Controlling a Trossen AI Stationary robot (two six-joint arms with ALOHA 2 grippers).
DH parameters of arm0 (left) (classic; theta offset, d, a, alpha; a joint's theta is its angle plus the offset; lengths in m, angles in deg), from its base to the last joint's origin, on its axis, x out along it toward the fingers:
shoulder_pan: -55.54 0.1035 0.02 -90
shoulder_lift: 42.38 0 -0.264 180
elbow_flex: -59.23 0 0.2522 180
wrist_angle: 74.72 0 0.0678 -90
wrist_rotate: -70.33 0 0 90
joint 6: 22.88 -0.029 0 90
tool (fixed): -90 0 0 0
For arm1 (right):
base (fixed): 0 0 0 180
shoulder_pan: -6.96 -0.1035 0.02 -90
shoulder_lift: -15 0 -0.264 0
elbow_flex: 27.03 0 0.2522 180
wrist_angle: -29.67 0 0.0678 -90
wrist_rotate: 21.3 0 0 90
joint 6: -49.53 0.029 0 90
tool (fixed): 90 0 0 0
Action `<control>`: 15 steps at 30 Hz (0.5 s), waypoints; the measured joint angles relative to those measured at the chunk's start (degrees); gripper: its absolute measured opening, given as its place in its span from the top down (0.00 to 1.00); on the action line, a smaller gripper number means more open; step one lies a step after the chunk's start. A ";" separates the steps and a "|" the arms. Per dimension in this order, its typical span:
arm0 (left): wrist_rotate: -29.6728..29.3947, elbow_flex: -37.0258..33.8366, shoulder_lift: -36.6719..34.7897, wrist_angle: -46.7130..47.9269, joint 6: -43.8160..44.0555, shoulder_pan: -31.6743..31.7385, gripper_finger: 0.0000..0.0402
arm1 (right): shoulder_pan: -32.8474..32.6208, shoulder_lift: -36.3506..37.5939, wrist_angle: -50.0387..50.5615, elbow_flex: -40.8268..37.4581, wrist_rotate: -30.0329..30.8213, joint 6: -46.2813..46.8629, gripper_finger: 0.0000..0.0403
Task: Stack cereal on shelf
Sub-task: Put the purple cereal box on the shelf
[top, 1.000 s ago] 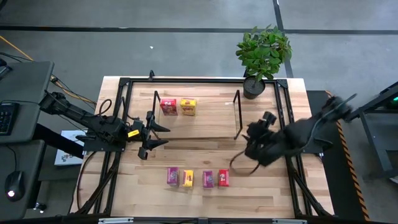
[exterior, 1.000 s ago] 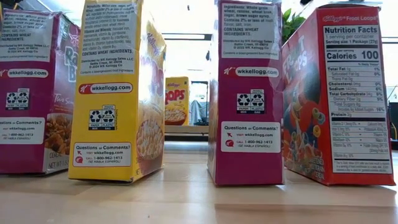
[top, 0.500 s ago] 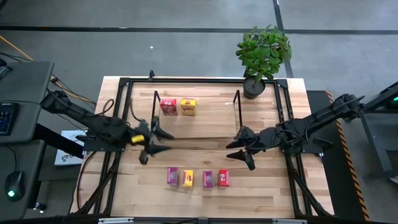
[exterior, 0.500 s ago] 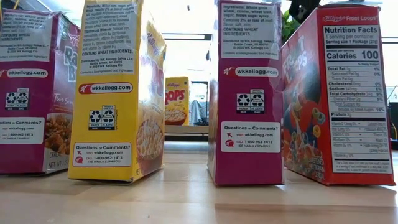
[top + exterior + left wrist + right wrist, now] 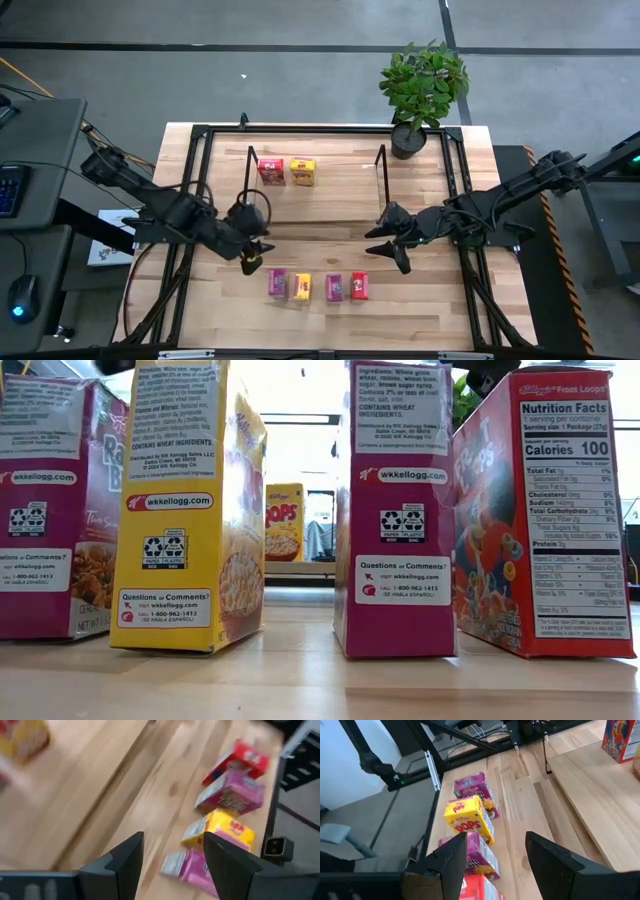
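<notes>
Magenta cereal [image 5: 277, 283] (left pincer [image 5: 252, 262] beside) — ungrasped.

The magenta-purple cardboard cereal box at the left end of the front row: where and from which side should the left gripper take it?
Grip the magenta-purple cardboard cereal box across its two broad faces near the top, coming straight down. It stands upright with the yellow cardboard box close on one side, so the top is likely the freest approach. The left gripper hovers open just beside it, nearer the wooden shelf.

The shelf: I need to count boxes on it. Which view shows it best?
The high view: the whole shelf with a red box and a yellow box. The low view shows one edge; the wrist views show parts.
</notes>
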 joint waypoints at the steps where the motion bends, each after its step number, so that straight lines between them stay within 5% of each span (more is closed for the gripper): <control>1: 0.56 -0.10 0.27 1.57 2.51 -0.08 0.51 | 0.00 0.00 0.13 0.00 0.08 -0.28 0.52; 5: 1.41 -0.12 1.39 3.23 7.51 -0.30 0.51 | 0.00 0.00 0.58 0.00 0.08 -2.25 0.52; 15: 5.61 -0.07 2.58 2.18 -0.45 1.30 0.47 | -0.02 -0.02 0.92 0.00 0.31 -3.07 0.52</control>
